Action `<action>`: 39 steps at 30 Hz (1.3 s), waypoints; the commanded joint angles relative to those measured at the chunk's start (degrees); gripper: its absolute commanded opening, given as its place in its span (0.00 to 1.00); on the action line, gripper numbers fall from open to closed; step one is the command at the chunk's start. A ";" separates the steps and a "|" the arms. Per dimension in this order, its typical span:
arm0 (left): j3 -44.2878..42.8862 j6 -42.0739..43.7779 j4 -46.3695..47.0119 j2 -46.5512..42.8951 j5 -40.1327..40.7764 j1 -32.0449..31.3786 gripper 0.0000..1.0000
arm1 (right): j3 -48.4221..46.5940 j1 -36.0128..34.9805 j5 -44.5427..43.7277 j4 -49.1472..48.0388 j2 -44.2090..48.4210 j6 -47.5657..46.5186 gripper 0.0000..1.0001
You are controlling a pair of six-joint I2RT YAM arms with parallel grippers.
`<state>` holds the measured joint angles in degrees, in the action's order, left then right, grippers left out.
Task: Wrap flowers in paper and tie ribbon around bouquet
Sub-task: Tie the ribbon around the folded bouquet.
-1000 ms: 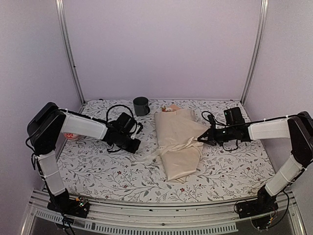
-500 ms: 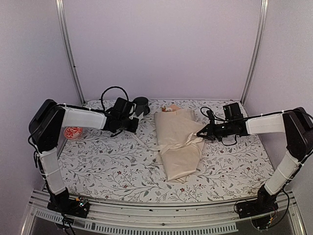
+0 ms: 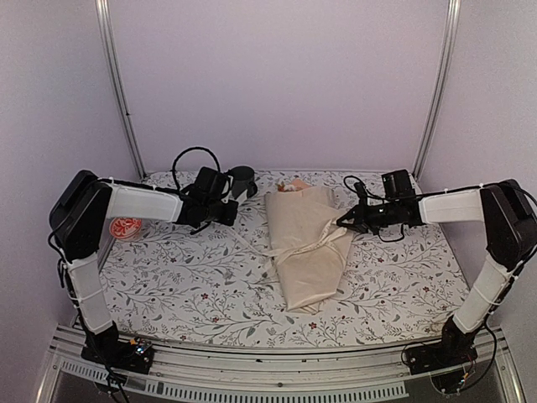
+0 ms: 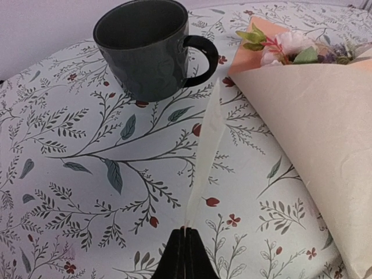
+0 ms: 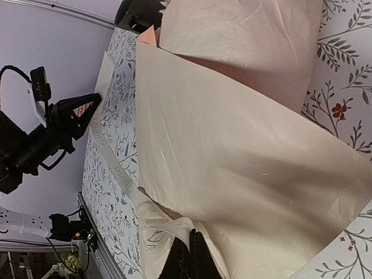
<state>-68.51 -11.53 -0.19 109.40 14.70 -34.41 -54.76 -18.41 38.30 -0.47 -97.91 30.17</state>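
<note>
Bouquet point(image 3: 306, 256) lies flat on the flower-print tablecloth point(image 3: 168, 281), just right of the dark mug point(image 3: 242, 180) and reaching from beside it toward the near edge of the table. Its open end is the end closest to the mug. There the flowers point(image 3: 292, 185) peek out: pale pink blossoms and green leaves, seen close in the left wrist view point(image 4: 290, 46). The paper point(image 3: 312, 220) shows its cream face outward, with a peach inner corner point(image 4: 256, 43) at the mouth next to the mug.

The ribbon point(image 3: 306, 245) crosses the bundle about halfway down, on the part nearer than the mug, and its 2 ends run out to either side. One strand point(image 4: 203, 145) slants up from the bouquet toward the mug, its loose end just beside the mug's handle. It is held in the left gripper point(image 3: 232, 222), whose fingers are pressed together on it point(image 4: 186, 256), just in front of the mug.

The other strand rises off the far side of the bouquet from the mug into the right gripper point(image 3: 340, 223). Its fingers are likewise pinched closed on the ribbon point(image 5: 190, 256), against the paper's edge.

A small red-and-white round thing point(image 3: 126, 227) sits well to the left of the mug.
</note>
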 commanded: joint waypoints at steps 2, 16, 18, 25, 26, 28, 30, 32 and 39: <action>0.55 1.01 0.31 -1.31 1.60 0.86 0.00 | -1.00 2.15 -0.34 0.43 0.22 0.98 0.00; 24.02 -8.75 2.61 -11.66 0.41 14.90 0.00 | 32.00 30.45 0.75 -15.20 11.70 13.01 0.00; 24.89 -9.31 3.11 -13.03 0.03 15.83 0.00 | 31.77 31.78 -0.18 -13.62 12.71 12.74 0.00; 24.83 -9.25 2.75 -15.32 -1.44 17.32 0.00 | 29.48 31.89 3.46 -9.48 11.41 9.17 0.00; 24.79 -9.28 2.78 -15.57 -1.29 17.24 0.00 | 29.45 31.82 2.69 -7.90 11.99 8.86 0.00; 24.43 -8.41 3.37 -15.73 -3.76 17.03 0.00 | 28.73 31.47 1.19 -4.76 13.06 8.12 0.08; 24.10 -6.83 4.70 -15.80 -5.85 15.78 0.00 | 24.72 30.28 -2.28 2.45 13.40 5.06 0.28; 23.16 -5.06 5.33 -15.59 -6.85 14.00 0.00 | 18.58 27.57 -8.01 9.26 14.73 2.26 0.36; 18.10 -3.59 4.53 -13.58 -8.00 11.00 0.00 | 0.62 5.20 -31.29 23.76 17.61 -5.95 0.97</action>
<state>-46.87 -16.78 3.01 94.87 8.19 -22.41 -46.65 -2.72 18.87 13.87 -81.43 31.51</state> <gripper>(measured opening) 0.004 0.922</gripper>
